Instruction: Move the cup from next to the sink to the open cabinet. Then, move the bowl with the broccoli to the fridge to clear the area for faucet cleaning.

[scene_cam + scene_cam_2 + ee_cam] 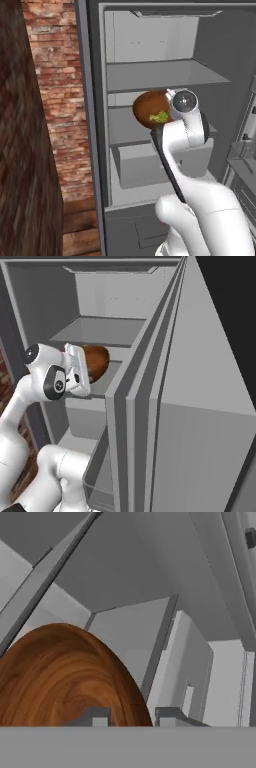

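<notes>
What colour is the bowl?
The bowl is dark brown with a swirly wood grain, clearest in the hand view.

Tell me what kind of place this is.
Likely a kitchen, rendered: an open fridge with grey shelves, a brick wall beside it, and a wooden bowl holding broccoli at a shelf.

Polished brown wood-grain bowl (65, 677), matt smooth grey fridge (160, 75) shelves, rough red brick wall (52, 75).

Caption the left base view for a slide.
Gripper holds wooden bowl with broccoli above a shelf inside the open fridge.
</notes>
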